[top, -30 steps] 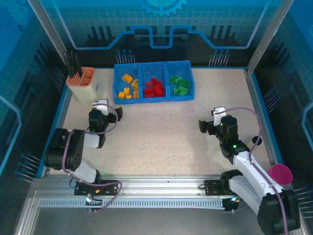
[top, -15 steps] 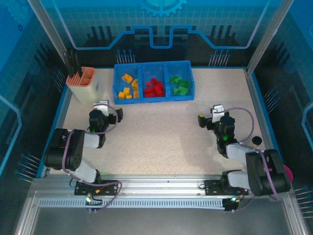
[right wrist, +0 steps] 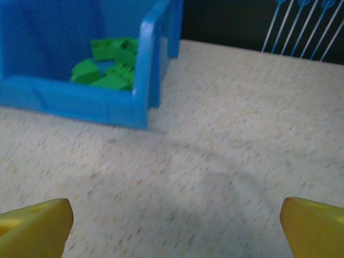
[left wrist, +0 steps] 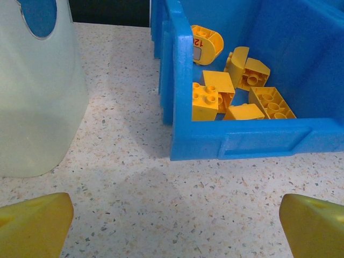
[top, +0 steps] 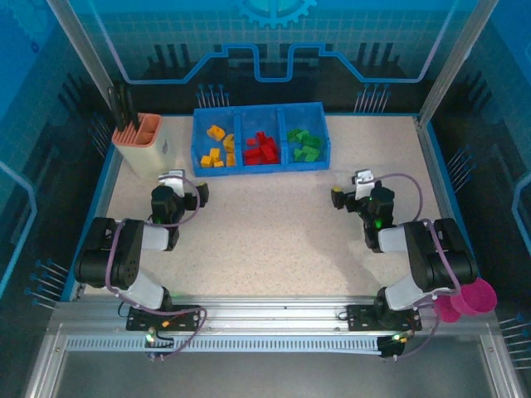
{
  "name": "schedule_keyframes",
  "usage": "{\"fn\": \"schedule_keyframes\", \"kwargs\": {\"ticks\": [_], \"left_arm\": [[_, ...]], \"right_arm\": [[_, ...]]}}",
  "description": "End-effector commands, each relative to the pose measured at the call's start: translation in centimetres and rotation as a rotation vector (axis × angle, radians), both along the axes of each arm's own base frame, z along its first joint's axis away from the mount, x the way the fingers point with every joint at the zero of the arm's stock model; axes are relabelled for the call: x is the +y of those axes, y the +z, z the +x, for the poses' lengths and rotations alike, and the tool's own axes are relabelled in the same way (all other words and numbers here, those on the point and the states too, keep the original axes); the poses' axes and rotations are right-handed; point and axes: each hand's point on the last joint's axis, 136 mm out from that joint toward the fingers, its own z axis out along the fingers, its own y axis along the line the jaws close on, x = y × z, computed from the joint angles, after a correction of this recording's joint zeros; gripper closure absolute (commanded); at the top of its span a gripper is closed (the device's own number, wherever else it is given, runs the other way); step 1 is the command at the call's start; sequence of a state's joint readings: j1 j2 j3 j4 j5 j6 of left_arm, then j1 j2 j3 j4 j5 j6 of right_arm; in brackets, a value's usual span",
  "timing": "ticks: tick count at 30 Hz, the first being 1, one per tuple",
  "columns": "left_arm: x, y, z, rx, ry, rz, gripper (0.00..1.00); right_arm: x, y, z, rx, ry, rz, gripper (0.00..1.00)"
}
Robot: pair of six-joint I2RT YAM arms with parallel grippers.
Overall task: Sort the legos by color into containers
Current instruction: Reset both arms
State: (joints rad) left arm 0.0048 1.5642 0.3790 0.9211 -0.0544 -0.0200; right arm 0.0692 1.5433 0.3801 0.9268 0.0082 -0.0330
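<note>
left gripper [left wrist: 172, 224] jaws apart, empty, just short of blue tray [top: 261, 167]; yellow legos [top: 219, 148] in left compartment, red legos [top: 262, 149] middle, green legos [top: 304, 145] right; no loose bricks on table [top: 265, 240]; right gripper [right wrist: 173, 224] jaws apart, empty; sorting looks done

Right end effector [top: 349, 188]: shifted away from base, nearer green compartment [top: 324, 143]. Right arm [top: 431, 253]: elbow swung forward away from near bench [top: 265, 236] edge.

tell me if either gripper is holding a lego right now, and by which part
Nothing is held. The left gripper and the right gripper both stand open, with bare table between their fingers.
</note>
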Motion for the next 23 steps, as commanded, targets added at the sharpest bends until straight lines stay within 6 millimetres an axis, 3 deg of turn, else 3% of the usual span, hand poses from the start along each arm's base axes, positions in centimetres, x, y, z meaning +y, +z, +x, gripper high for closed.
{"fn": "schedule_keyframes", "kwargs": {"ticks": [1, 23], "left_arm": [[-0.34, 0.68, 0.20, -0.020, -0.028, 0.011, 0.01], [-0.30, 0.65, 0.22, -0.017, -0.026, 0.009, 0.01]], "right_arm": [[-0.95, -0.05, 0.34, 0.018, -0.038, 0.017, 0.00], [-0.83, -0.11, 0.44, 0.022, -0.038, 0.009, 0.00]]}}
